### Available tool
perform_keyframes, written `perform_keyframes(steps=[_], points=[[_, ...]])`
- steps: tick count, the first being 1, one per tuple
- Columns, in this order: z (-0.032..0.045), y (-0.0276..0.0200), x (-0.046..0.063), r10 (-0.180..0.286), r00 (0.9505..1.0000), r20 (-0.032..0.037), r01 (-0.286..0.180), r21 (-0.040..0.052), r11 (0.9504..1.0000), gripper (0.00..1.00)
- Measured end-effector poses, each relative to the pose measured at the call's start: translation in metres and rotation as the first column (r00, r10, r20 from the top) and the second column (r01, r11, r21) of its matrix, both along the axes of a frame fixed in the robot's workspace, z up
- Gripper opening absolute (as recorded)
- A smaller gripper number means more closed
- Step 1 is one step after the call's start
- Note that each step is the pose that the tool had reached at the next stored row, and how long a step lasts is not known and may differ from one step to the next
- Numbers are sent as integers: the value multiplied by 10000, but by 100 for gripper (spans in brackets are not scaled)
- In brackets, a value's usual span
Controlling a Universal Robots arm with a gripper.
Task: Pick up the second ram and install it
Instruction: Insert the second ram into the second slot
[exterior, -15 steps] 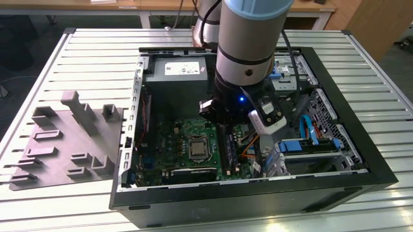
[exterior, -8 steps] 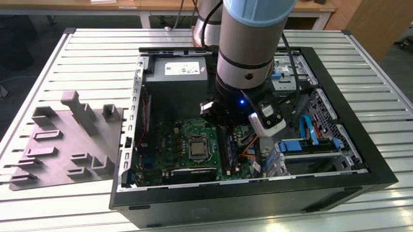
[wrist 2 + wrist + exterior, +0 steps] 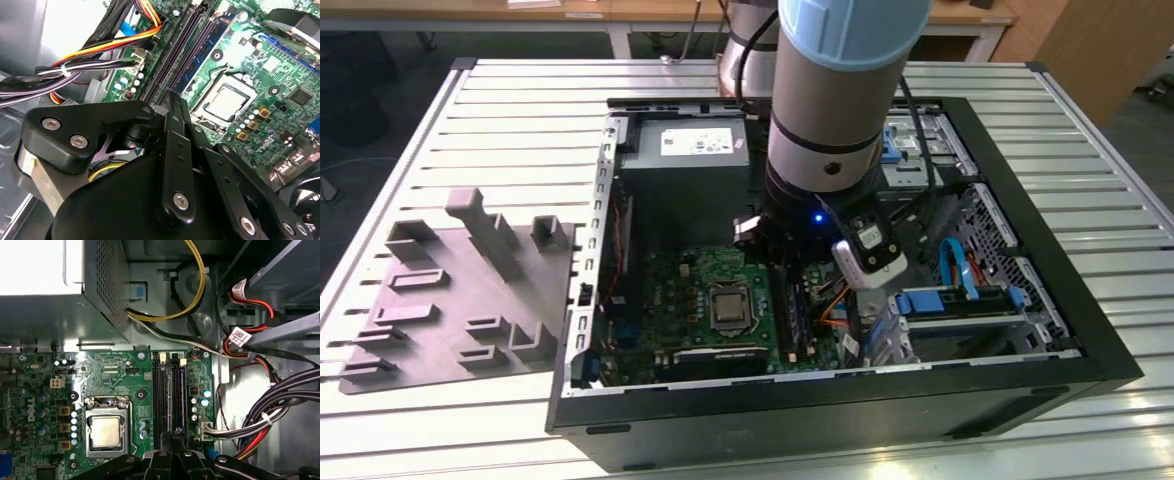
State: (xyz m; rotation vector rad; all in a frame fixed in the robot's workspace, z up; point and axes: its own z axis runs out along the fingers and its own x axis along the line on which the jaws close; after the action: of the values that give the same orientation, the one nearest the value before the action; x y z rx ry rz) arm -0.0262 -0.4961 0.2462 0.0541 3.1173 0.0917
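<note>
Hanging inside the computer case at the centre of the exterior view, the gripper has its jaws drawn together, nothing plainly between them. The second ram appears seated in its motherboard slot just beyond, so installation looks largely done.

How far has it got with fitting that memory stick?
Done: a dark blue-green stick with black chips stands in a memory slot on the green motherboard. In hand: the black gripper is down at the slots' end. Left: full seating cannot be seen.
</note>
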Motion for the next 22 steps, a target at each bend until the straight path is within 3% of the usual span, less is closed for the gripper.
perform_keyframes(steps=[4,9,22], points=[[-60,0,0,-1,10000,-1,1,53,10000,11],[-102,0,0,35,10000,0,-35,210,9998,11],[-152,0,-25,36,10000,0,-36,216,9998,11]])
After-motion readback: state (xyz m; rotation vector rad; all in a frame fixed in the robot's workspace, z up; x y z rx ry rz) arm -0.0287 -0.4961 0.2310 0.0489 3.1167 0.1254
